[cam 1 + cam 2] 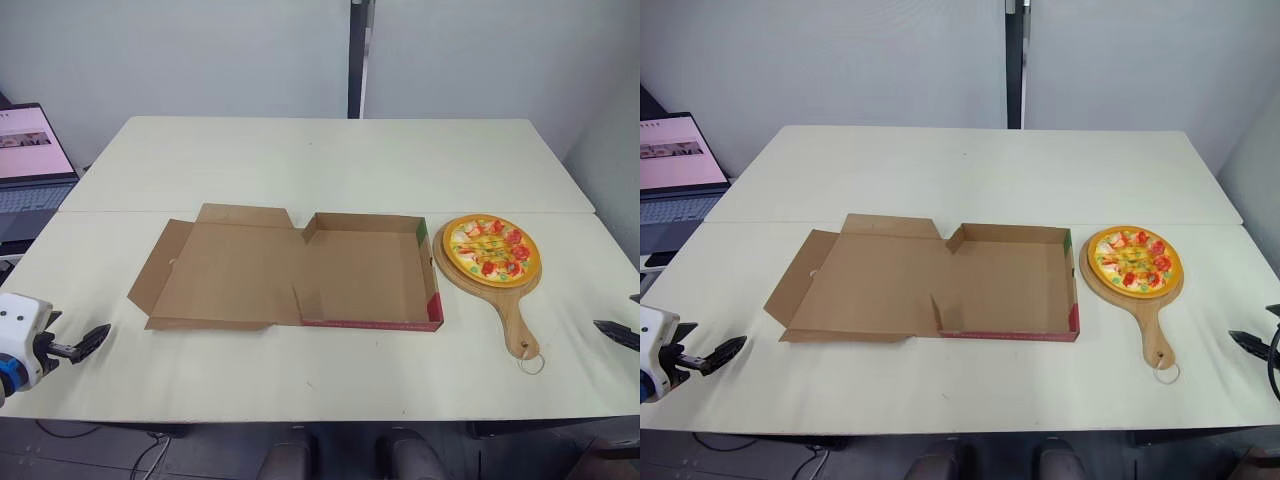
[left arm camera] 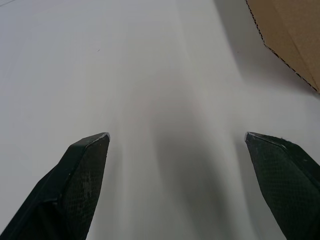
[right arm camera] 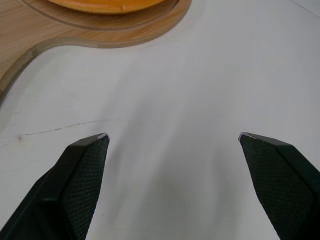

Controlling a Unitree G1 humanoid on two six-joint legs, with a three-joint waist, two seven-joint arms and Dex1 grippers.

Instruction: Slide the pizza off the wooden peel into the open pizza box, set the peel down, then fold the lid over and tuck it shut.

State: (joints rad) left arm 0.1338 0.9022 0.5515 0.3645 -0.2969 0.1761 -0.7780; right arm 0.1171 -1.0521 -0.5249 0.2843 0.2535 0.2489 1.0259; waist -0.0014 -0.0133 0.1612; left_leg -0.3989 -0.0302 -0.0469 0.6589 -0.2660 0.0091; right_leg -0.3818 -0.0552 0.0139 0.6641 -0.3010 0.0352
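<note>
1. Left tool [image 2: 176,135] is spread wide, empty, low over the surface [image 1: 320,160] at front-left, well apart from the lid [image 1: 225,265].
2. Pizza box [image 1: 365,265] is laid open: lid flat on left, tray on right.
3. Pizza [image 1: 490,248] is carried on the wooden peel [image 1: 512,320], just beside the tray's right wall.
4. Right tool [image 3: 172,135] is spread wide, empty, near the peel's handle. Handle should be gripped squarely & the peel kept level till it's over the tray.
</note>
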